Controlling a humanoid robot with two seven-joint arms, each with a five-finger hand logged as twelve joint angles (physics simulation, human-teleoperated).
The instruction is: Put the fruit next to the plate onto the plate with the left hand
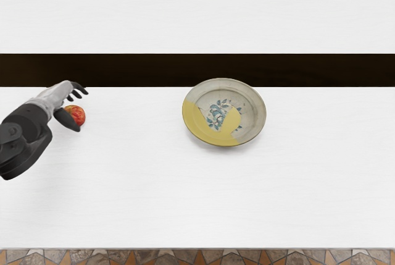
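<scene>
The small red and yellow round fruit lies on the white bench well apart from the round ceramic plate, to its left; the plate is grey with a yellow sector and a blue floral motif, and it carries nothing. The left hand, further left of the plate than the fruit, is at the fruit. Its dark fingers are parted and loosely curved just beyond the fruit without closing on it, and the thumb lies against the fruit's far-from-plate side.
</scene>
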